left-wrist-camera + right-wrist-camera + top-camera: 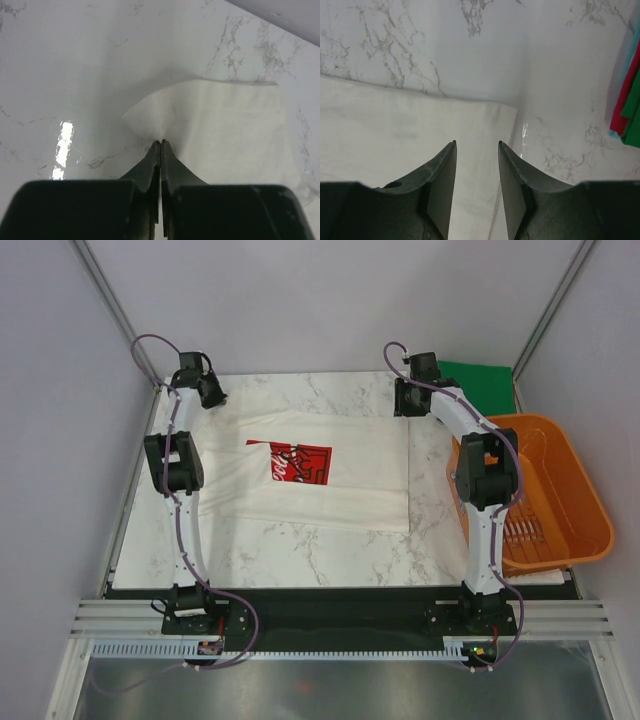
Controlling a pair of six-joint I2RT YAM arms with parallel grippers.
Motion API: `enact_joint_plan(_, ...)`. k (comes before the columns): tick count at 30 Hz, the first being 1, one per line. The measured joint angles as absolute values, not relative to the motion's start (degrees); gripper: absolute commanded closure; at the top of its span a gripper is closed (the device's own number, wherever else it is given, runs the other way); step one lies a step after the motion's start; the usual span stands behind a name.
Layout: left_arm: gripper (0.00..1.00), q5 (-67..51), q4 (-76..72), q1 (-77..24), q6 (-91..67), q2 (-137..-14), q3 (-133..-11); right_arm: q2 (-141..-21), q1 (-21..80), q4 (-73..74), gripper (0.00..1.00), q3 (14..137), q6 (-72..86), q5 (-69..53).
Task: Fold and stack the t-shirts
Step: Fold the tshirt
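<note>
The white t-shirt (340,480) with a red chest print (300,462) lies spread flat on the marble table. My left gripper (212,392) is at the shirt's far left corner. In the left wrist view its jaws (161,142) are pressed together on a puckered corner of the white cloth (235,125). My right gripper (408,400) hangs over the shirt's far right corner. It stands open (476,144) just above the cloth's edge (395,130), with nothing between the fingers. The folded dark green t-shirt (480,385) sits at the back right.
An orange slatted basket (565,495) stands at the right edge of the table, beside the right arm. Red, green and teal cloth edges (631,100) show at the right of the right wrist view. Bare marble (330,555) lies in front of the shirt.
</note>
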State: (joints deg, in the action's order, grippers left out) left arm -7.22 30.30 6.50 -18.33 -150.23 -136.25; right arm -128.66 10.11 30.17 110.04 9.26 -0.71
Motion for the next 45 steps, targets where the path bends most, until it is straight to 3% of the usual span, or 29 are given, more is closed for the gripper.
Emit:
enact_joint_plan(16,0.98,-12.16,27.64,6.28,-18.74,-139.33,-134.08,-140.51,8.86,31.86,0.55,120.46,7.84,1.1)
enact_joint_plan(45,0.98,-12.6,27.2,6.28,-18.57,-138.98,-131.15,-142.8,7.2,31.73,0.52,123.57,3.9,1.69)
